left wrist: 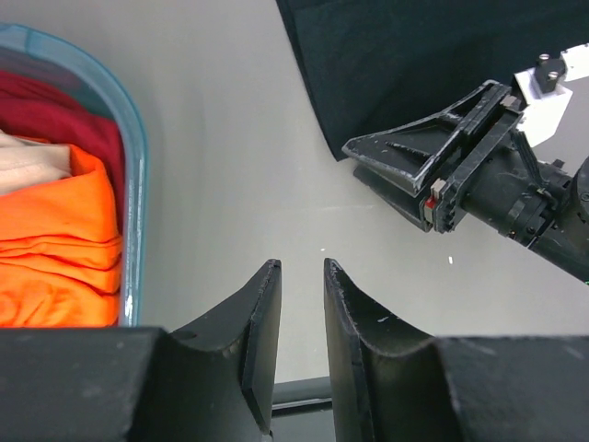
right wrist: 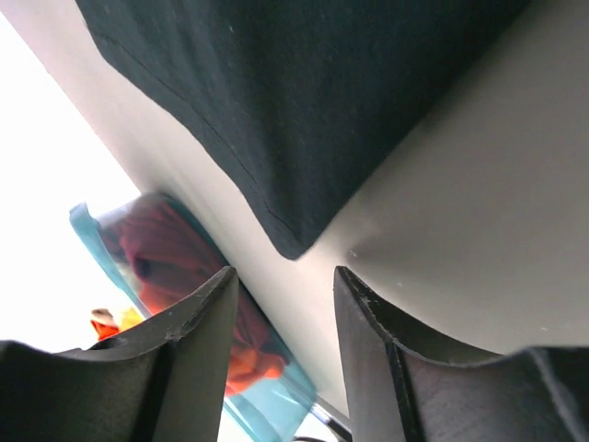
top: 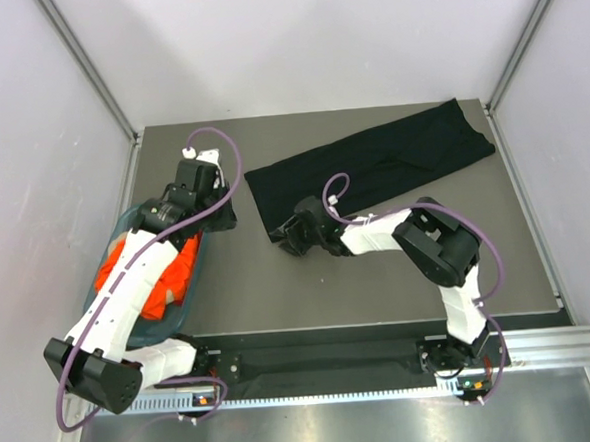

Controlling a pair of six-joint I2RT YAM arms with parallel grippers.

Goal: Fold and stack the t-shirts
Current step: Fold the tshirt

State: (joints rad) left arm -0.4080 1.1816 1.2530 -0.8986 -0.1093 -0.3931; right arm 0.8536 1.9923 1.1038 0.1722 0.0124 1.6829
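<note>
The black t-shirt (top: 372,161) lies folded into a long strip, slanting across the back of the table. Its near-left corner (right wrist: 294,235) sits just ahead of my right gripper (right wrist: 283,272), which is open and low over the table with nothing between its fingers. The orange t-shirt (top: 168,279) lies crumpled in the teal basket (top: 194,297) at the left, under my left arm. My left gripper (left wrist: 301,265) hovers beside the basket, open by a narrow gap and empty. In the left wrist view the right gripper (left wrist: 354,157) points at the black t-shirt (left wrist: 414,64).
A dark red cloth (left wrist: 64,110) and a pale cloth (left wrist: 32,161) lie in the basket (left wrist: 136,193) with the orange t-shirt (left wrist: 55,249). Grey walls close in the table on three sides. A metal rail (top: 384,361) runs along the near edge.
</note>
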